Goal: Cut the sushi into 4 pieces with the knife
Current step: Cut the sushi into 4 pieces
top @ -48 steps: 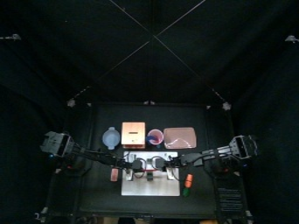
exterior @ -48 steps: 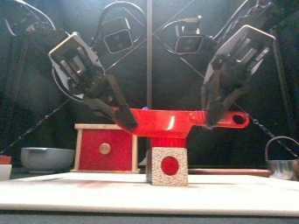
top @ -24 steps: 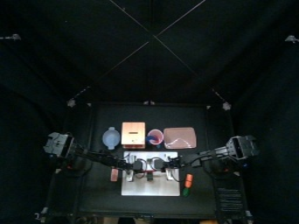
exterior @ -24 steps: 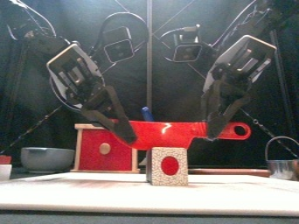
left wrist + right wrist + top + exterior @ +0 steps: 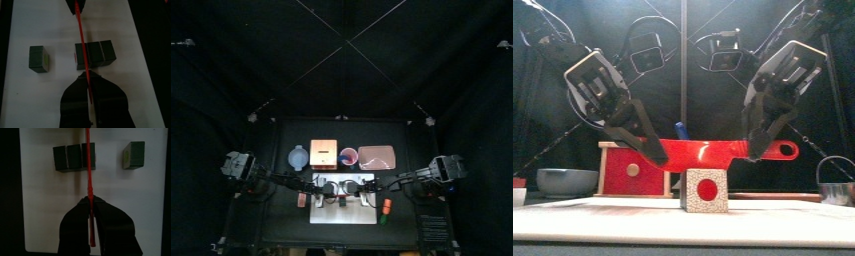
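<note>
Directly beneath the red knife (image 5: 714,152) lies the uncut sushi block (image 5: 93,54) on the white cutting board (image 5: 137,75), its long axis crossed squarely by the blade, near the end facing one loose piece (image 5: 39,58). The knife is held just over it, pinched at the blade end by the left gripper (image 5: 85,80) and at the handle by the right gripper (image 5: 89,203).

No legible text, brand or number anywhere; sushi (image 5: 706,189) end face: plain red oval only.
</note>
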### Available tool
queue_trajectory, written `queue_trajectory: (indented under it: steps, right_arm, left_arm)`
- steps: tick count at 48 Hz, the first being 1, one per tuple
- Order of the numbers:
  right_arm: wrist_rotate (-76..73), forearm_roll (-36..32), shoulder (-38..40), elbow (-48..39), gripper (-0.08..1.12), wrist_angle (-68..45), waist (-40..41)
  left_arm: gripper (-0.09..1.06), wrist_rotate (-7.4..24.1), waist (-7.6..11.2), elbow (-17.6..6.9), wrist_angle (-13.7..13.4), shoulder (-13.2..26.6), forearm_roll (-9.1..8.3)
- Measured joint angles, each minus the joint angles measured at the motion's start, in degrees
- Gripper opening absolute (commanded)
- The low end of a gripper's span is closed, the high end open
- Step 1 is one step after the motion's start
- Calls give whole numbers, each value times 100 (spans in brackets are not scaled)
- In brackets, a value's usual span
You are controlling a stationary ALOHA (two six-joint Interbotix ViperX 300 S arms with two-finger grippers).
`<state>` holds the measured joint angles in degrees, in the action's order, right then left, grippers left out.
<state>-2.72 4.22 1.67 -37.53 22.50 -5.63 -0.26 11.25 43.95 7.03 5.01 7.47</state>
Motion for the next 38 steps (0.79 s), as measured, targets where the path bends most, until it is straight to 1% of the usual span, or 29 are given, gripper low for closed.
queue_trajectory:
  steps: [19,25,36,38]
  right_arm:
    - [0,9,0,9,26,9,-35]
    - [9,9,-9,9,26,0,-53]
    - [0,18,-35,26,26,0,-88]
    - [9,26,-35,26,26,0,-88]
  left_arm:
    - [28,0,26,0,-9,-9,26]
    - [28,0,62,-9,-9,-9,44]
    - [28,0,123,-26,0,0,176]
    - [28,0,132,-26,0,-9,176]
